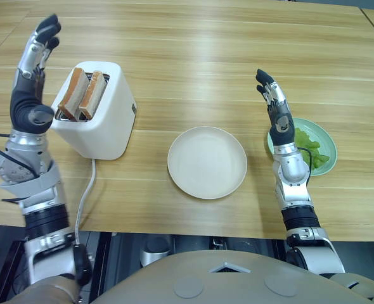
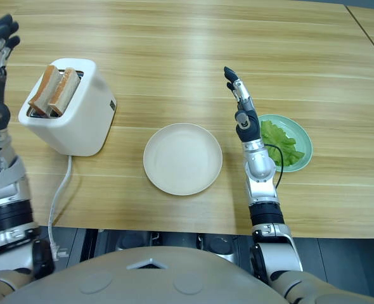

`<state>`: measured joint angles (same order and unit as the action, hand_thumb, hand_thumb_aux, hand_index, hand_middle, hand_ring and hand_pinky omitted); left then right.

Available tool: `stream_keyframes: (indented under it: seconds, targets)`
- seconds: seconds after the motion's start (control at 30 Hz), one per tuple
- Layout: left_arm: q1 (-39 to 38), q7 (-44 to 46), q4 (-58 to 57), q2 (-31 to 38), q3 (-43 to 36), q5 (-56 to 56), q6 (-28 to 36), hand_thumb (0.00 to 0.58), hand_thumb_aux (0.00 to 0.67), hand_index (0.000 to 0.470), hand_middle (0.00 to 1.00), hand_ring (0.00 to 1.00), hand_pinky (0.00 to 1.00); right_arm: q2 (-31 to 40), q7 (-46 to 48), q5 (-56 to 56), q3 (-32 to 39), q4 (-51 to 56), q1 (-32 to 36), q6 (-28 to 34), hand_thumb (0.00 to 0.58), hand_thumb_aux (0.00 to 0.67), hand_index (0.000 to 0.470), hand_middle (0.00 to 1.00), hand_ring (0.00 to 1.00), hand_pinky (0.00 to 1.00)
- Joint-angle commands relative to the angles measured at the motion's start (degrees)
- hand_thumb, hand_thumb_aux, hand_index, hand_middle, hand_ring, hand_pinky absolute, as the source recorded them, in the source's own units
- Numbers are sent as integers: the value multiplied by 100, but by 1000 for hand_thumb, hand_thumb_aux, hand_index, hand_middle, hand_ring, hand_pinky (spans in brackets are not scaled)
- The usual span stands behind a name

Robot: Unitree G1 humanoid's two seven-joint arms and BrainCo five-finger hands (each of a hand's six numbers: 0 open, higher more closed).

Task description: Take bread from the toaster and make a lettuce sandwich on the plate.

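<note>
- Left eye view: toaster [image 1: 98, 120] at far left on the table [image 1: 206, 57], with two bread [image 1: 84, 95] slices upright in its slots, close together and sticking out the top.
- Left hand [image 1: 32, 82] just left of the toaster, raised, fingers straight, grasping nothing.
- Plate [image 1: 207, 161] in the middle, nearer than the toaster, bare.
- Right hand [image 1: 277, 114] just right of the plate, flat and released, over the left rim of the bowl [image 1: 326, 133]; lettuce [image 1: 314, 149] inside.
- Right eye view: same layout. Cord [image 2: 61, 187] runs from the toaster to the near edge and drops off it.
- Likely risks:
  - Squeezing the soft bread too hard, crushing or tearing it.
  - Lifting both slices at once, given how close they stand.
  - Pulling at a slant, dragging or tipping the toaster.
  - Catching the cord with the left arm.
  - Nudging the bowl with the right arm, given how close it sits.
</note>
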<state>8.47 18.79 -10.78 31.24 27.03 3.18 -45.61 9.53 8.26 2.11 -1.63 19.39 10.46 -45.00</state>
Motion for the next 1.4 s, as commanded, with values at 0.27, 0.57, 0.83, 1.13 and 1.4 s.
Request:
stream_keyframes:
  seconds: [0.27,0.57,0.83,1.13,1.4]
  targets:
    - [257,-2451,-3053,1299,-809,2550,186,0,0,0,0,0,0,-15,-62,16,27,-58,-8,95,0,0,0,0,0,0]
    - [647,-3268,-3762,1539,-1475,2586,339,0,0,0,0,0,0,-18,-57,2,28,-89,-35,121,0,0,0,0,0,0]
    - [764,-3378,-3831,1540,-1784,2434,342,0,0,0,0,0,0,-30,-69,5,33,-68,-38,125,0,0,0,0,0,0]
    - [740,-3294,-3743,1522,-1995,2213,269,514,444,305,0,0,0,-28,-76,-9,32,-56,-45,124,0,0,0,0,0,0]
    - [670,-2883,-3557,1423,-1978,1654,59,530,473,325,0,0,0,-38,-90,-10,32,-27,-48,115,0,0,0,0,0,0]
